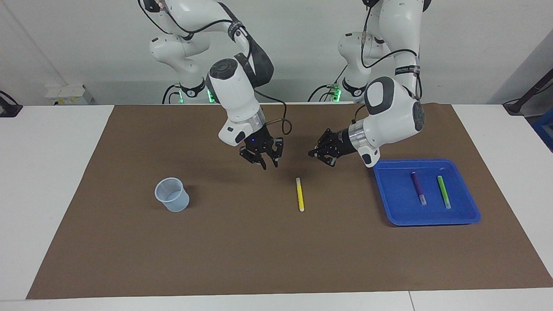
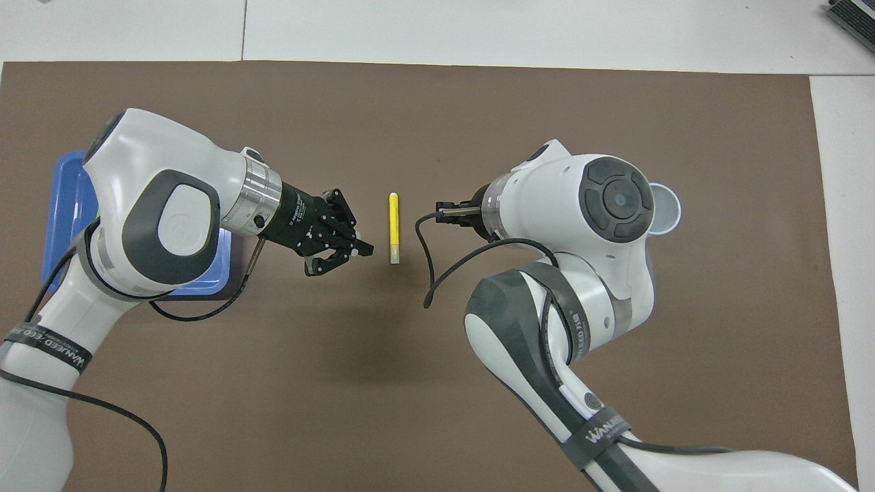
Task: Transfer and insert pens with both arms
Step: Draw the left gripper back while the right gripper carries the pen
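Right, nothing is held at the moment, so the risks are all ahead.

Nearest the robots: the left tool (image 1: pixel 313 153) hangs over the brown mat (image 1: pixel 259 250), between the blue tray (image 1: pixel 432 221) and the yellow pen (image 1: pixel 300 194), fingertips together and empty. The right tool (image 1: pixel 268 163) is over the mat just beside the pen's robot-side end, toward the cup. It's empty too, but part open.

- The two tools are close to each other, with one pen below. If both go for it, they could clash.

A bit farther out, the yellow pen lies flat on the mat mid-surface, its long axis pointing away from the robots and its pale end nearest.

- It's thin and probably round. A pinch that lands off-axis would likely roll it or flick it away.
- A grab near one end would leave it drooping, a bad angle for insertion.
- The right arm's slack cable loop hangs close by and could snag or sweep the pen.

About as far out: the purple pen (image 1: pixel 418 188) and green pen (image 1: pixel 443 192) are in the tray at the left arm's end, side by side and apart. The pale cup (image 1: pixel 172 195) stands upright at the right arm's end.

- The cup looks light. A pen arriving tilted or hitting the rim could tip it.
- The left arm's wrist sits over the tray corner, so a low move could nudge the tray.
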Robot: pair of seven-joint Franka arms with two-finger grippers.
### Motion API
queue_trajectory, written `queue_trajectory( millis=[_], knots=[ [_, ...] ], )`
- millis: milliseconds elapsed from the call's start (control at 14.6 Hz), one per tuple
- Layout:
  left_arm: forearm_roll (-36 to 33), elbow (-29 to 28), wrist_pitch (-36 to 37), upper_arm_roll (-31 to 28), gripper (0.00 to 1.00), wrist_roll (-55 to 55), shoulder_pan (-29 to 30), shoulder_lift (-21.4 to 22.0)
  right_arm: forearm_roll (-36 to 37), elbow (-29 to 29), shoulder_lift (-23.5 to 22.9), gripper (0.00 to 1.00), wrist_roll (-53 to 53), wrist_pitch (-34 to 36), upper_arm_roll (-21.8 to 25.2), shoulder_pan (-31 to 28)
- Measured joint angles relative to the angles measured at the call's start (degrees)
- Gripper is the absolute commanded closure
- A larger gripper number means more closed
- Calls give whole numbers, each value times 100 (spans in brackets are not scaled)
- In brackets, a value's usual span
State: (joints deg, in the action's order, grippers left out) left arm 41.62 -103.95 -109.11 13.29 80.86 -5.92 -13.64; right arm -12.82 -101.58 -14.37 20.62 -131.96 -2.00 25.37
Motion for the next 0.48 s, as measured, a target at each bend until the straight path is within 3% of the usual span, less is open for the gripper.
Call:
queue_trajectory(
  millis=[137, 342, 478],
  knots=[
    [-253, 0, 25, 5, 100, -712, -1, 43, 13, -37, -230, 63, 36, -181, 7, -135],
    [-1822, 8, 185, 25, 100, -1736, -8, 217, 12, 70, -714, 63, 452, -474, 9, -286],
    [-2108, 8, 214, 23, 100, -1969, -11, 315, 12, 278, -808, 63, 727, -474, -1, -285]
  ],
)
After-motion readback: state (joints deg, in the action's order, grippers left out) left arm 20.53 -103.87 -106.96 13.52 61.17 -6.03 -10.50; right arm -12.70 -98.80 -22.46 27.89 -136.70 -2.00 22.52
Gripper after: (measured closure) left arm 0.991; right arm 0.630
